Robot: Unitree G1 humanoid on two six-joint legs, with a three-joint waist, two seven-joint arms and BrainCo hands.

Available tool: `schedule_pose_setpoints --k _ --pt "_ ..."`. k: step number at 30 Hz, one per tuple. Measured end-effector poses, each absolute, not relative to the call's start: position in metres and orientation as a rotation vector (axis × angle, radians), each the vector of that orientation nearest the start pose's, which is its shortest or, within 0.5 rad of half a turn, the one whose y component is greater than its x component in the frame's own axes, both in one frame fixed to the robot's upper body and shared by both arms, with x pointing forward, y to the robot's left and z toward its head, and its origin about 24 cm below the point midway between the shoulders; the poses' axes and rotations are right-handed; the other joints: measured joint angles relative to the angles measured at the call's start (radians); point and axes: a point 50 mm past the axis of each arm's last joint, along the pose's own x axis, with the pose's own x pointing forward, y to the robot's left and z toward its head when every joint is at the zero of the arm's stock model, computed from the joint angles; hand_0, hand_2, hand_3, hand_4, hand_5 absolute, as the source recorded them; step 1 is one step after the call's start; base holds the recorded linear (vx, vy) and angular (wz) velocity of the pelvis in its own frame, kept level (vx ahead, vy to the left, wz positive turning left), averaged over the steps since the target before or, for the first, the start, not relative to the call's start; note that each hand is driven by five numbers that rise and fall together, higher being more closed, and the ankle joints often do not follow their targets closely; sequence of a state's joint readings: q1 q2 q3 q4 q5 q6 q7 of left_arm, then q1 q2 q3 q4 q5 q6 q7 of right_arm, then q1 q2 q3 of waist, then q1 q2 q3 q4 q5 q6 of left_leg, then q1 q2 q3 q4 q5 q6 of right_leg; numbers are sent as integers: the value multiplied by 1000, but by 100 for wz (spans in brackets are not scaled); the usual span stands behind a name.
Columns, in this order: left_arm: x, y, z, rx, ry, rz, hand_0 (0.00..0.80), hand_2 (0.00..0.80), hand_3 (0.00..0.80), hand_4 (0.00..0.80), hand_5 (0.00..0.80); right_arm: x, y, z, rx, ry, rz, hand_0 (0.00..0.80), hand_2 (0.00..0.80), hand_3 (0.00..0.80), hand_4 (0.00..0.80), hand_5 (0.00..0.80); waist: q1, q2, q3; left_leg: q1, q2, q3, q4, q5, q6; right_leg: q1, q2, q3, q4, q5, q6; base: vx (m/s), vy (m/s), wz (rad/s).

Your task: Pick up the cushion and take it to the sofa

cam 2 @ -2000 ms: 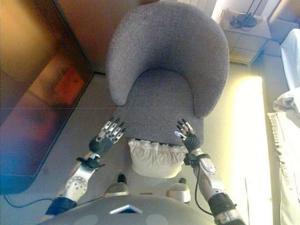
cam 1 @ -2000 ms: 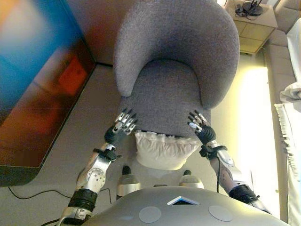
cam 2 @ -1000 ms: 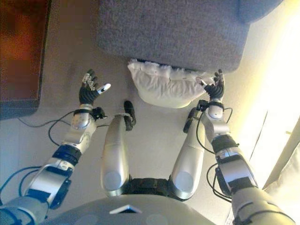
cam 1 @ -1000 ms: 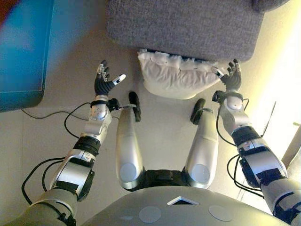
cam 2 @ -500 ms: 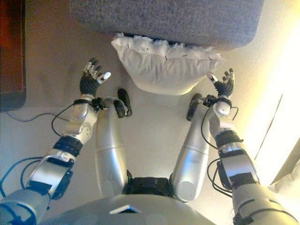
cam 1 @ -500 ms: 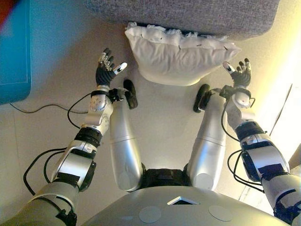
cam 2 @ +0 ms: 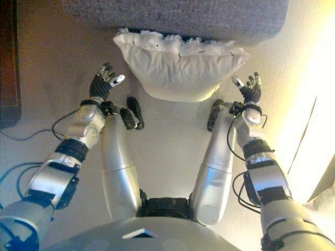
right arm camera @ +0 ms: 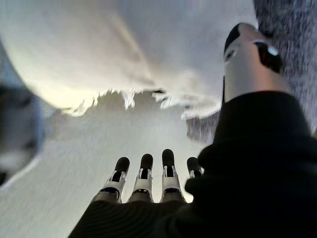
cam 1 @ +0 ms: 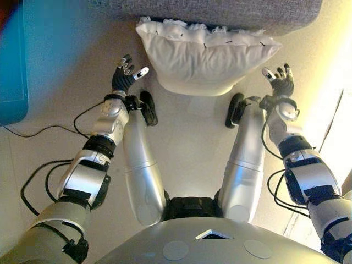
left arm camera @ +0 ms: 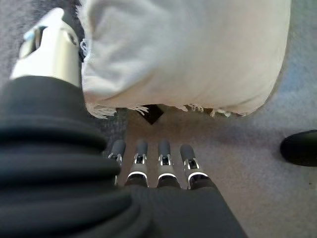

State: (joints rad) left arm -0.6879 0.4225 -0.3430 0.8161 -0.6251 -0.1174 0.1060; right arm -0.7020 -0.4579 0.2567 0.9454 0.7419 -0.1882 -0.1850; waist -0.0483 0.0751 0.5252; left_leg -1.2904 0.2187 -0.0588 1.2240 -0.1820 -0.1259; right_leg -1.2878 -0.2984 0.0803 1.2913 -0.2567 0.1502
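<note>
Watching the cushion [cam 1: 206, 58], I see it lying white and frilled on the floor, its back edge tucked against the front of the grey armchair [cam 1: 220, 11]. Compared with 0.5 s ago it fills a little more of the head views and sits higher in them, so my camera is dipping closer while the cushion itself lies where it was. My left hand [cam 1: 124, 78] and right hand [cam 1: 280, 82] flank its 2 ends, each just beside it but apart, fingers straight and spread, holding nothing. I judge the grasp is about to start; the carry to the sofa is all ahead. A blue panel [cam 1: 11, 60] stands at my left. I can read no writing or labels anywhere.
</note>
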Motion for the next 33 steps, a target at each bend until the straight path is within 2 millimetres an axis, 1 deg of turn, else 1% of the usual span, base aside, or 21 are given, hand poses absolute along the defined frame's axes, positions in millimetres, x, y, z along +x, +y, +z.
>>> schedule_pose_setpoints --k 1,5,10,13,17,22,27,31,32,33 --pt "371 197 80 -8 83 34 0 0 0 0 0 370 -238 81 134 62 -236 0 0 0 0 0 -4 0 0 0 0 1 0 0 0 -1 0 1 0 0 0 0 0 0" --pt "374 200 84 -50 89 41 0 0 0 0 0 379 -223 96 122 33 -121 0 0 0 0 0 -16 0 0 -7 0 2 -5 0 0 -7 0 1 -1 0 0 9 -1 2" --pt "376 199 86 -59 91 23 0 0 0 0 0 379 -223 96 115 41 -111 0 0 0 0 0 -15 -1 0 -12 -2 1 -5 0 0 -11 -2 1 2 0 0 12 -7 1" --pt "379 198 88 -57 104 -6 0 0 0 0 0 383 -223 101 96 55 -106 0 0 0 0 0 -15 -1 1 -13 -2 1 -4 0 0 -11 -2 1 3 0 0 0 0 0" --pt "386 186 101 -71 88 -101 0 0 0 0 0 390 -220 112 51 54 -75 0 0 0 0 0 -15 -1 1 -20 -3 2 -4 0 0 -15 -3 1 1 -1 2 0 0 0" --pt "394 175 117 -73 85 -166 0 0 0 0 0 398 -213 126 -32 60 -45 0 0 0 0 0 -16 -1 1 -53 -5 1 -4 2 3 -46 -3 2 0 -1 2 0 0 0" --pt "397 170 124 -57 100 -258 0 0 0 0 0 401 -210 129 -105 83 -41 0 0 0 0 0 -18 -1 1 -64 -6 1 0 1 5 -52 -3 2 0 -3 5 0 0 0" --pt "397 166 127 -32 111 -330 0 0 0 0 0 401 -209 130 -134 93 -48 0 0 0 0 0 -17 -2 1 -77 -5 4 12 -7 12 -59 -3 7 -2 -3 5 0 0 0" --pt "398 166 128 -24 112 -340 0 0 0 0 0 402 -209 130 -136 94 -46 471 471 471 471 471 -17 -2 1 -82 -6 4 12 -7 13 -62 -2 7 -5 -3 5 0 0 0" --pt "398 165 129 -18 115 -345 216 216 216 216 216 402 -209 130 -140 96 -43 800 800 800 800 800 -17 -2 1 -85 -7 4 12 -6 15 -64 -2 7 -7 -3 5 0 0 0"
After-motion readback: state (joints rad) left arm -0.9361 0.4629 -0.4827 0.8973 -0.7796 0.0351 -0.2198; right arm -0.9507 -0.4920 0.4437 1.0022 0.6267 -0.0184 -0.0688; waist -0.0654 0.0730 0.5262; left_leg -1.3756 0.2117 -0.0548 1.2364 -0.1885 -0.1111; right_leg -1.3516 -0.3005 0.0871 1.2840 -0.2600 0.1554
